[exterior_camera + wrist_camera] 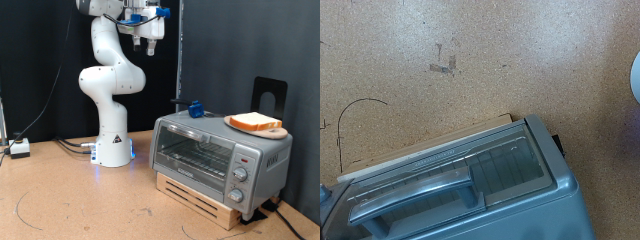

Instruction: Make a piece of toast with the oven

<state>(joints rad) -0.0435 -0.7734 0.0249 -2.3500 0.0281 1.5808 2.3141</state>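
The silver-grey toaster oven (220,155) stands on a wooden base at the exterior view's right, its glass door shut and two round knobs on its right side. The slice of toast (253,122) lies on a round light wooden board (268,131) on top of the oven. My gripper (148,43) hangs high at the exterior view's top, well above and to the left of the oven, with nothing between its fingers. The wrist view looks down on the oven's door and handle (415,198); the gripper's fingers do not show there.
A small blue object (195,108) sits on the oven's back left corner. A black stand (268,95) rises behind the oven. The white robot base (113,150) stands on the cork tabletop (70,200). Cables and a white box (20,148) lie at the left.
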